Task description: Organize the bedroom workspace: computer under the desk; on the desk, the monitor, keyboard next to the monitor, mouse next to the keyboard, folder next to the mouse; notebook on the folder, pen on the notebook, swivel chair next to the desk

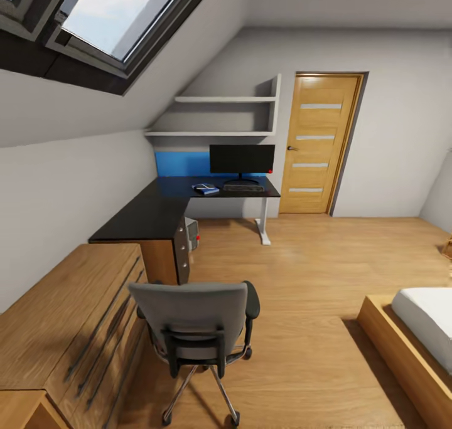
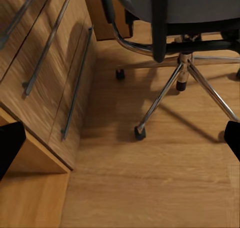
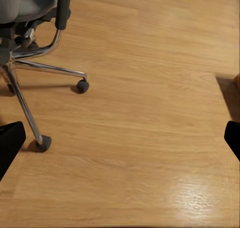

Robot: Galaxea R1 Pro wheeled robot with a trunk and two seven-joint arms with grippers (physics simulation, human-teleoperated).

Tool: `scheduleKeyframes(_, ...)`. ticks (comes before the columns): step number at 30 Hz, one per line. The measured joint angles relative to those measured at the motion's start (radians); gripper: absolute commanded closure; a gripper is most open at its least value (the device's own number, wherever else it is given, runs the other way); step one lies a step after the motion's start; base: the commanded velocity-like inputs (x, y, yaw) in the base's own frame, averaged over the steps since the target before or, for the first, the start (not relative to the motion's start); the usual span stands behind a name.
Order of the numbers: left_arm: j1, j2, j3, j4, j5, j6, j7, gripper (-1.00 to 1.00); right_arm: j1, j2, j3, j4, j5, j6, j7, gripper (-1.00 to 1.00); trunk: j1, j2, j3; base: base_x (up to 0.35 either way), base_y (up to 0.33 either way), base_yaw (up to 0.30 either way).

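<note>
At your far left in the head view, a light wooden dresser with long dark handles runs along the wall under the sloped ceiling and skylight. Its far end meets the desk, an L-shaped black top with a blue back panel, a drawer unit with a wooden side, and a white leg at the right end. A small pale grey part of the computer shows under the desk, just beside the drawers. On the top, a blue folder or notebook lies left of the keyboard, which sits at the foot of the monitor; you cannot tell whether a pen or mouse is there, being too small.

The swivel chair stands in the foreground, grey back towards you, well apart from the desk and just beside the dresser's front. In the left wrist view its chrome star base and castors sit near the dresser drawers, with a narrow strip of floor between.

To the right, open wooden floor stretches to the door; a bed in a wooden frame bounds the right edge.

Left gripper: fingertips at both frame edges, spread wide, empty. Right gripper: likewise spread, empty, above bare floor beside the chair base.
</note>
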Motion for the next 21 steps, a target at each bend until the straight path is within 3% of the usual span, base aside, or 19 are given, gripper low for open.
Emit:
scheduleKeyframes(5, 0.000, 0.000, 0.000, 0.000, 0.000, 0.000, -0.002, -1.00, 0.000, 0.000, 0.000, 0.000, 0.000, 0.000, -0.001, -1.00, 0.000, 0.000, -0.003, 0.000, 0.089, -0.182)
scheduleKeyframes(15, 0.000, -0.001, -0.002, 0.000, -0.001, -0.002, -0.003, -1.00, 0.000, 0.001, 0.000, 0.000, 0.000, 0.000, -0.001, -1.00, 0.000, 0.000, -0.015, -0.062, 0.184, -0.022)
scheduleKeyframes(21, 0.000, -0.001, -0.002, 0.000, -0.001, -0.001, -0.004, -1.00, 0.000, 0.001, 0.001, 0.000, 0.000, 0.000, 0.000, -1.00, 0.000, 0.000, -0.017, -0.045, 0.064, -0.002)
